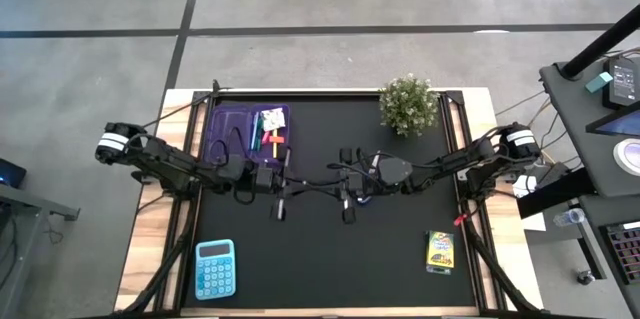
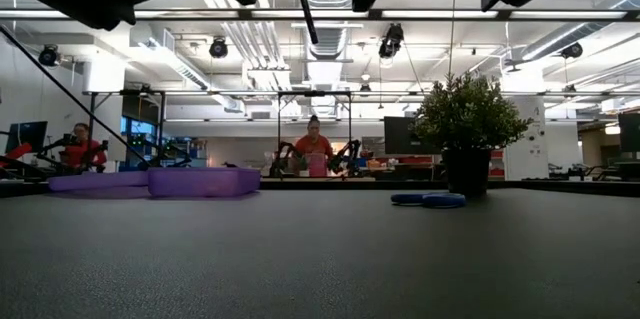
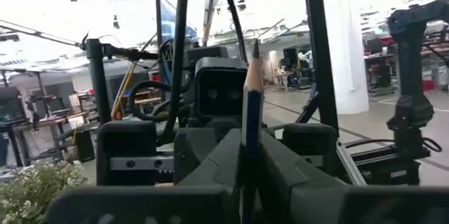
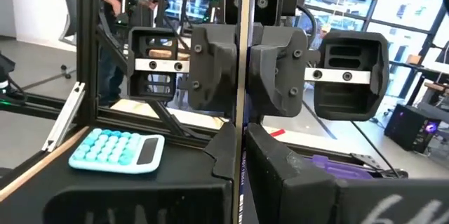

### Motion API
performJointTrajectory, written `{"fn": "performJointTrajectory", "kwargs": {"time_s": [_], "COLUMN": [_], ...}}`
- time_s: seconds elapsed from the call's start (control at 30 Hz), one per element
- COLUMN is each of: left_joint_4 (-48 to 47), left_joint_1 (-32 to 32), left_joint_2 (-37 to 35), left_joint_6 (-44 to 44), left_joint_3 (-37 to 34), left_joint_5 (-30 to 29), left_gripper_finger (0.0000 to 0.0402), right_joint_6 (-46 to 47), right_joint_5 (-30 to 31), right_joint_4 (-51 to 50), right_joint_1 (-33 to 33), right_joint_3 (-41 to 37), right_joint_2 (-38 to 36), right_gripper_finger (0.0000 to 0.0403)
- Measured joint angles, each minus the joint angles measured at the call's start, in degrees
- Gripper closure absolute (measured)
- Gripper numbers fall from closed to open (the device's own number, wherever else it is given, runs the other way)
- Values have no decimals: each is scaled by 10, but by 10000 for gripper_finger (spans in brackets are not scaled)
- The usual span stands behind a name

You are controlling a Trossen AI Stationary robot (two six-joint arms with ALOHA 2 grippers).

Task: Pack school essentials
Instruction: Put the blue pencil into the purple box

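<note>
Black mat (image 1: 330,249) on a table in an open workshop; packing is partly done. Near edge, well clear of the purple case (image 1: 228,124): blue calculator (image 1: 215,268) and crayon box (image 1: 440,251) are still lying unpacked. Mid-mat, beside the case, both grippers are meeting on one blue pencil (image 3: 252,90): left gripper (image 1: 283,194) and right gripper (image 1: 348,199) both pinching it, apparently mid-handover. Scissors (image 1: 362,197) are sitting under them. Farther back, the case is already holding several pens (image 1: 271,129); the potted plant (image 1: 408,105) is standing well apart from it.
</note>
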Motion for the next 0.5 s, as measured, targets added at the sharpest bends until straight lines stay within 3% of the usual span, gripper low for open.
{"fn": "performJointTrajectory", "kwargs": {"time_s": [0.27,0.5], "left_joint_4": [-37,-120], "left_joint_1": [2,26], "left_joint_2": [0,-9], "left_joint_6": [-2,-29], "left_joint_3": [0,11], "left_joint_5": [-97,-198], "left_gripper_finger": [396,398], "right_joint_6": [6,16], "right_joint_5": [21,128], "right_joint_4": [-36,-182], "right_joint_1": [-2,-1], "right_joint_3": [0,3], "right_joint_2": [-20,-94], "right_gripper_finger": [336,267]}}
